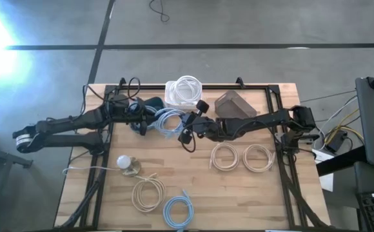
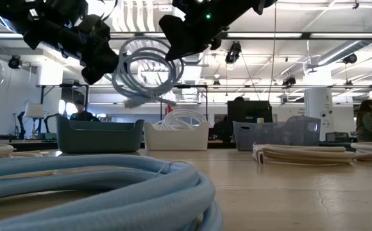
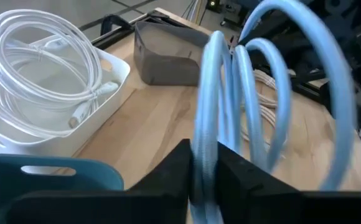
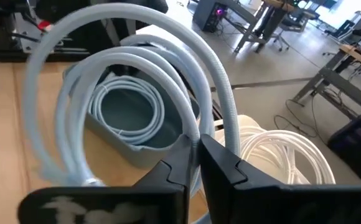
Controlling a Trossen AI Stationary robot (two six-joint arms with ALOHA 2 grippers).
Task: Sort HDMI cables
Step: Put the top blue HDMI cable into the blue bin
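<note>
A light blue HDMI coil (image 1: 167,121) hangs in the air (image 2: 147,67) between my two grippers, near the far bins. My left gripper (image 1: 142,121) is shut on its left side and my right gripper (image 1: 186,126) on its right side. More coils are about: white ones in the white bin (image 1: 184,92), another light blue one in the teal bin (image 4: 127,112), two beige coils (image 1: 241,157) lying flat on the right, one beige coil (image 1: 148,193) and a light blue coil (image 1: 177,211) at the near edge. My left gripper pinches several strands of the light blue coil (image 3: 205,146) between its two fingers (image 3: 177,171), coming level from the table's left. The coil stands on edge, lifted clear of the table. My right gripper pinches the coil's opposite side (image 4: 196,127) between its two fingers (image 4: 227,165), reaching in from the table's right. The loops arch up beyond the fingers, clear of the table and above the teal bin.
Teal bin (image 1: 153,104), white bin and grey bin (image 1: 232,103) stand in a row at the far edge. A round white bulb-like object (image 1: 124,162) with a thin cord lies at the near left. Bare wood shows mid-table.
</note>
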